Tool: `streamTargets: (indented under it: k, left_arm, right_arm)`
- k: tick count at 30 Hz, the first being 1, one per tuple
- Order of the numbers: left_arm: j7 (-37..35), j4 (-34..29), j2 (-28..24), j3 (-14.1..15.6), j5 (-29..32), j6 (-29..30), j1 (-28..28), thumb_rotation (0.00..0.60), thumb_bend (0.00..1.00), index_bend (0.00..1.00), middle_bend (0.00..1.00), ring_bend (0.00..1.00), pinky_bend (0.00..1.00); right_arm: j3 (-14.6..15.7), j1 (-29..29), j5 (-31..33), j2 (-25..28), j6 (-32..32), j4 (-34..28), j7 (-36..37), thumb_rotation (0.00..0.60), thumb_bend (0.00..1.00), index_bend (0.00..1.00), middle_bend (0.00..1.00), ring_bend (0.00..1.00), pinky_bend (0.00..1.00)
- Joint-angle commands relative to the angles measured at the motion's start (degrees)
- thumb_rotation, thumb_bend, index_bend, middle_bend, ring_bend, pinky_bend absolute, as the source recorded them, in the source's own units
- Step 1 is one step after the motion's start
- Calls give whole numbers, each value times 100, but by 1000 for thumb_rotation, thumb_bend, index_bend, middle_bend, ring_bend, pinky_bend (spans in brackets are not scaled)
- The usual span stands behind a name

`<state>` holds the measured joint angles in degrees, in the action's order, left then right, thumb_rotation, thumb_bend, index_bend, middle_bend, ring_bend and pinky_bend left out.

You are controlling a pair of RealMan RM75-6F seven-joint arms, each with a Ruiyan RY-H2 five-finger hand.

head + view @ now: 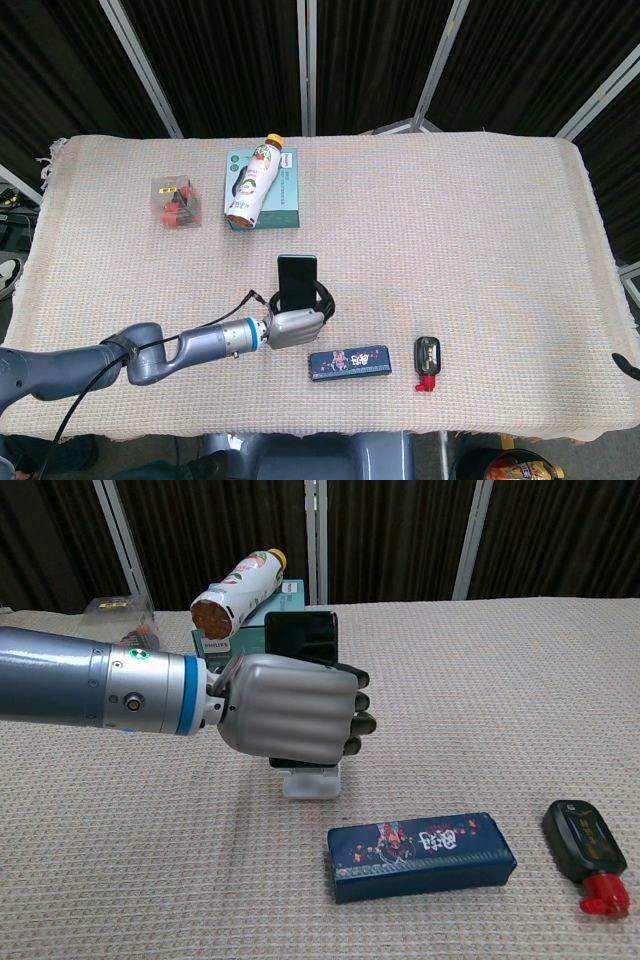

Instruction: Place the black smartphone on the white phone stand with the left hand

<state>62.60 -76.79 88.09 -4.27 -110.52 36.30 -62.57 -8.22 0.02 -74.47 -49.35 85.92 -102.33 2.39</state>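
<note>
My left hand [290, 708] [298, 327] grips the black smartphone [301, 637] [297, 279] around its lower half. The phone stands upright, its top sticking out above the knuckles. Directly under the hand sits the white phone stand [311, 783], with only its base showing in the chest view. The phone's bottom edge appears to reach the stand, though the fingers hide the contact. In the head view the hand covers the stand. Only a black fingertip of my right hand is visible, at the right edge of the head view.
A dark blue box [421, 854] [348, 362] lies just right of and in front of the stand. A dark green object with a red tip [588, 853] [427, 357] lies further right. A bottle [232, 590] rests on a teal box [285, 196] behind; a small clear box [174, 201] sits far left.
</note>
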Motion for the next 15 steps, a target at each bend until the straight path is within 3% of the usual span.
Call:
streamTargets:
  k: [1, 5, 15]
  left_arm:
    - [51, -9, 5, -8, 38, -11, 22, 600, 0, 310, 106, 255, 324]
    - [170, -43, -7, -4, 105, -18, 62, 600, 0, 182, 1, 136, 275]
    - [239, -156, -100, 40, 155, 37, 80, 600, 0, 81, 0, 47, 235]
  right_arm:
    - [0, 0, -3, 1, 1, -2, -1, 600, 0, 0, 0, 0, 0]
    - [3, 5, -1, -2, -11, -7, -18, 600, 0, 0, 0, 0, 0]
    - [6, 7, -9, -6, -10, -18, -36, 600, 0, 0, 0, 0, 0]
